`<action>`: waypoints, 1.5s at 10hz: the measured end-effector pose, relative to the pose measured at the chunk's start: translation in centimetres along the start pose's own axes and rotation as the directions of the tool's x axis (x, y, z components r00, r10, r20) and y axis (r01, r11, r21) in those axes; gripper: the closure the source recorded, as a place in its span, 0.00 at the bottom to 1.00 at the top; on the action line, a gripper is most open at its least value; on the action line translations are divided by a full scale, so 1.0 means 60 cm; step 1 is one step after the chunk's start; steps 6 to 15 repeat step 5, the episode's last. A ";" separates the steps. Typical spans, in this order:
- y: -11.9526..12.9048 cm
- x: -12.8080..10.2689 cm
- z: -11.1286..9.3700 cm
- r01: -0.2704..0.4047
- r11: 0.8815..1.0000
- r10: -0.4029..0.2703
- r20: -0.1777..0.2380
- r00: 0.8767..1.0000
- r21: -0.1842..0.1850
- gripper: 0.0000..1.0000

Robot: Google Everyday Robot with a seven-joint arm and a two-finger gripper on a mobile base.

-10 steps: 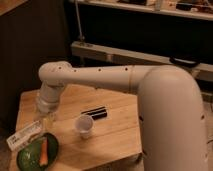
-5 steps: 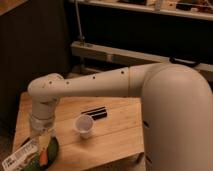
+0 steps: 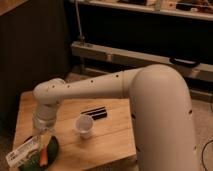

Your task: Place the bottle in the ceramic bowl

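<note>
As the end effector [image 3: 42, 136] hung at seven o'clock, clamped on the bottle [image 3: 23, 151] over the ceramic bowl [image 3: 50, 151], lowering and release remained.

Pale wooden table [image 3: 112, 145], grainy and matt; smooth white plastic-looking arm [image 3: 125, 87]; gripper [image 3: 41, 134] at seven o'clock; glossy green ceramic bowl [image 3: 51, 150].

On the counter [image 3: 110, 142]: one bottle [image 3: 22, 151]; one ceramic bowl [image 3: 50, 152], dark green; one small white cup [image 3: 84, 126]; one black flat bar [image 3: 95, 113]; one orange item [image 3: 44, 156] in the bowl; one gripper [image 3: 40, 137], low over the bowl.
</note>
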 end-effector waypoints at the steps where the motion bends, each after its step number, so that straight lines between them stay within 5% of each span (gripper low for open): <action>1: -0.009 -0.001 0.001 0.002 1.000 -0.002 0.006 1.000 0.005 0.20; 5: -0.025 -0.002 -0.035 0.001 0.998 -0.004 0.064 0.998 0.055 0.20; 15: -0.025 -0.002 -0.035 0.001 0.998 -0.004 0.064 0.998 0.055 0.20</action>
